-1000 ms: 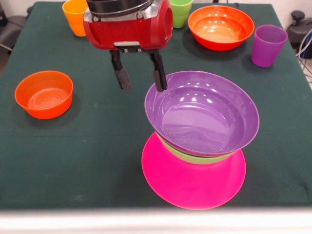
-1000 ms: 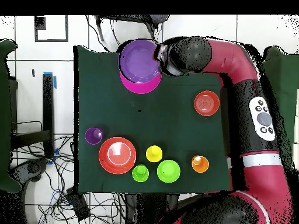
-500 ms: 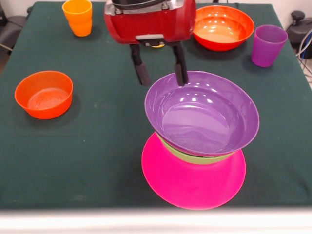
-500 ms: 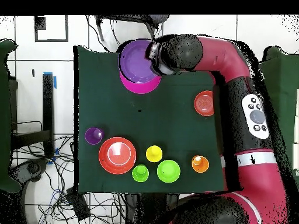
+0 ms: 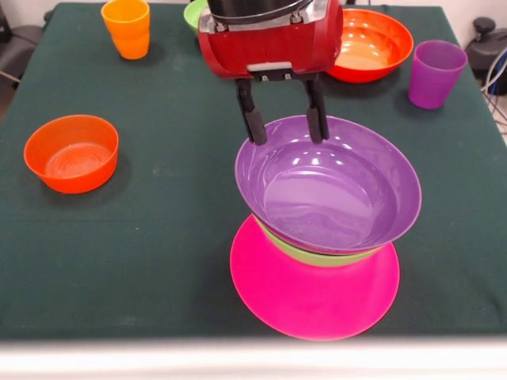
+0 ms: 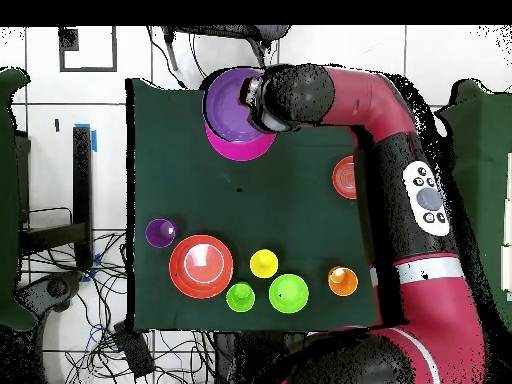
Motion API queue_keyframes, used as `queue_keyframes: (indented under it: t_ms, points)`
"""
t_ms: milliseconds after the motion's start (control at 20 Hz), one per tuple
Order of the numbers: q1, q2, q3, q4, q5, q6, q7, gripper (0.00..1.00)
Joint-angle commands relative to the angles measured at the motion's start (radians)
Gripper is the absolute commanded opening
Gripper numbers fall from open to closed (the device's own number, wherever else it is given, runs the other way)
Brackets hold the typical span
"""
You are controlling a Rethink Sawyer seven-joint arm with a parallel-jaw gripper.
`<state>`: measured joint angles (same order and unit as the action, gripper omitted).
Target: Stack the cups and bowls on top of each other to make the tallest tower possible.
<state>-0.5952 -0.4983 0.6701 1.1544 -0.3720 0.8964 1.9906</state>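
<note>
The Sawyer arm's black two-fingered gripper hangs spread wide and empty, fingertips at the far rim of the wide glossy purple plastic bowl. The red wrist points down at a slight tilt from above. That bowl tops a light green bowl on the large pink base, near the table's front edge. A small orange-red bowl sits well apart on the dark green cloth.

No legible text, labels, brands or numbers found on any item. Button symbols on arm control pad too small to read.
</note>
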Motion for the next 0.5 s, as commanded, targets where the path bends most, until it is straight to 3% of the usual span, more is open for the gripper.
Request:
queue_keyframes:
  t_ms: [50, 500]
  points:
    - [0.04, 0.032, -0.082, 0.074, -0.024, -0.062, 0.066, 1.0]
    - [0.055, 0.05, -0.096, 0.067, -0.02, -0.089, 0.065, 1.0]
